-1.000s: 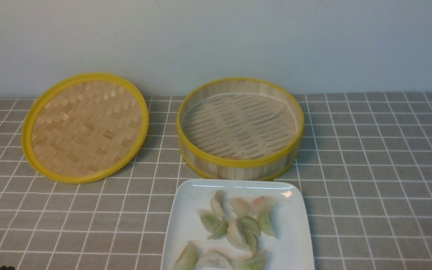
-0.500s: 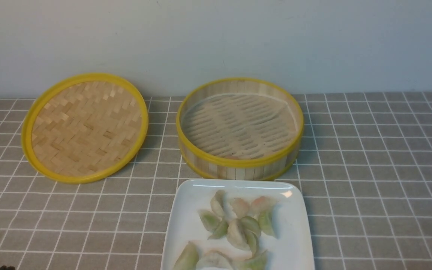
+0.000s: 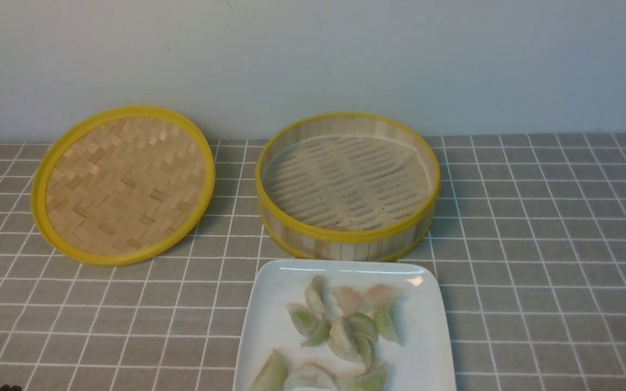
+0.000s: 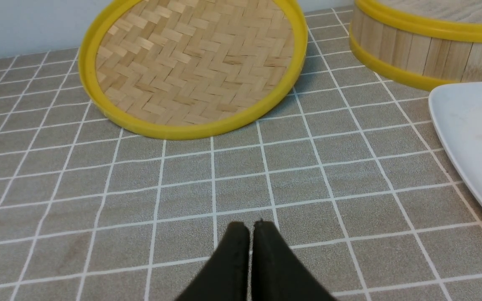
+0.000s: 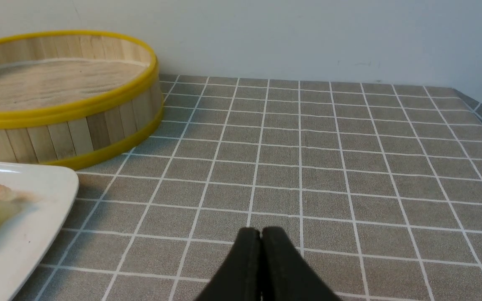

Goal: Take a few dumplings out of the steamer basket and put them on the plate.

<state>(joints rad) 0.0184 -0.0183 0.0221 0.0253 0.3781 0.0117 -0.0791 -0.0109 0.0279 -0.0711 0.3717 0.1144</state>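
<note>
Several pale green and pinkish dumplings (image 3: 345, 326) lie heaped on the white plate (image 3: 269, 326) at the front centre. Just behind it stands the steamer basket (image 3: 348, 239), and its slatted floor (image 3: 345, 182) shows no dumplings. From the left wrist view I see the left gripper (image 4: 249, 228) shut and empty over the tablecloth, with the plate's rim (image 4: 454, 125) off to one side. The right gripper (image 5: 261, 232) is likewise shut on nothing, the basket (image 5: 69, 129) and the plate (image 5: 36, 234) beside it. Only the left gripper's tip shows in the front view.
The flat herringbone-woven lid (image 3: 123, 184) with a yellow rim lies left of the basket, leaning towards the wall. A grey checked tablecloth (image 3: 552, 244) covers the table. The pale wall (image 3: 313, 60) runs close behind basket and lid.
</note>
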